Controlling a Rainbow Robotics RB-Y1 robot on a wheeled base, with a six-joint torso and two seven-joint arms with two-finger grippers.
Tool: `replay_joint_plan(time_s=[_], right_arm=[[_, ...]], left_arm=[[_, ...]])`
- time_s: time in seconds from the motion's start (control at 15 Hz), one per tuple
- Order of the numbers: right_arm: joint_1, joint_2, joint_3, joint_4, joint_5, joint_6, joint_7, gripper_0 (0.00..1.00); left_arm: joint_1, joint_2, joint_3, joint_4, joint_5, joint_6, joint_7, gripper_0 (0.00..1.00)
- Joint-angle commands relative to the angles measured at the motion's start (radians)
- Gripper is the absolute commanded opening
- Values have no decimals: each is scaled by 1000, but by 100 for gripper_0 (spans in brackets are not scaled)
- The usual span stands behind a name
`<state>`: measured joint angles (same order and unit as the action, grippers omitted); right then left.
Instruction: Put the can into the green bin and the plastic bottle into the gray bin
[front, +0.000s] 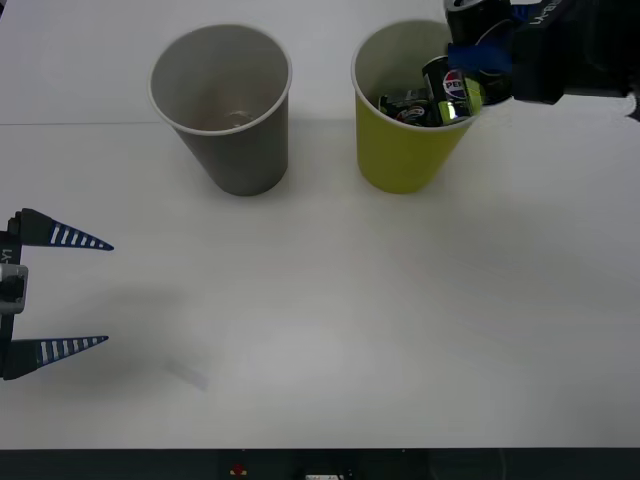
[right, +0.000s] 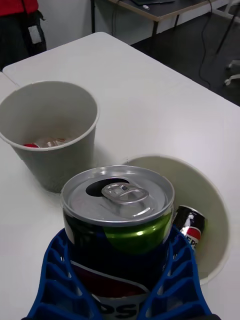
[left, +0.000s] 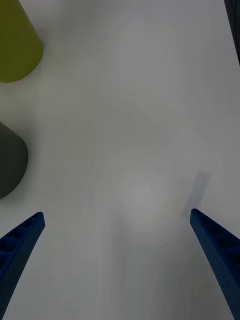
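The can (right: 117, 220), a small drink can with a shiny silver top, an opened pull tab and a dark body with a green band, stands upright between the blue ribbed fingers (right: 55, 280) of the right gripper (right: 117, 280), which pinch it at both sides. In the front view the right gripper (front: 480, 55) holds the can (front: 470, 15) above the far right rim of the green bin (front: 405, 150), a large yellow-green tapered cup with a white rim and pale inside. From the right wrist view, the can sits over the open mouth of the green bin (right: 210, 200).

Inside the green bin lies a black Pepsi can (front: 450, 90), tilted against the wall, with further dark cans (front: 405, 105) beside it.

The gray bin (front: 235, 140), a large gray tapered cup with a white rim, stands upright just beside the green bin, on the robot's left of it. Some small items (right: 47, 143) lie at its bottom; their kind cannot be told.

Both bins rest on the white table (front: 350, 320).

The left gripper (front: 60, 290) hovers near the left edge of the table, well apart from both bins, with its fingers spread wide and nothing between them.
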<state>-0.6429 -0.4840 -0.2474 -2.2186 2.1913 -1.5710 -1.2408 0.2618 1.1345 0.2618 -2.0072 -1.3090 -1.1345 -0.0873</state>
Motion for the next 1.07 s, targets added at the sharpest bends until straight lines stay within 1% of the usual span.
replay_joint_plan(time_s=[0.07, 0.13, 0.33, 0.47, 0.67, 0.87, 1.07], right_arm=[[-86, 25, 10, 105, 77, 0, 1, 0], [-115, 31, 14, 145, 102, 0, 1, 0], [-215, 51, 54, 273, 212, 0, 1, 0], [-291, 74, 62, 382, 275, 0, 14, 0], [-359, 87, 79, 520, 308, 0, 37, 0], [-408, 88, 105, 612, 340, 0, 43, 0], [-435, 87, 145, 675, 357, 0, 47, 0]], left_arm=[[0, 0, 0, 0, 0, 0, 0, 100], [0, 0, 0, 0, 0, 0, 0, 100], [0, 0, 0, 0, 0, 0, 0, 100], [0, 0, 0, 0, 0, 0, 0, 100], [0, 0, 0, 0, 0, 0, 0, 100], [0, 0, 0, 0, 0, 0, 0, 100], [0, 0, 0, 0, 0, 0, 0, 100]])
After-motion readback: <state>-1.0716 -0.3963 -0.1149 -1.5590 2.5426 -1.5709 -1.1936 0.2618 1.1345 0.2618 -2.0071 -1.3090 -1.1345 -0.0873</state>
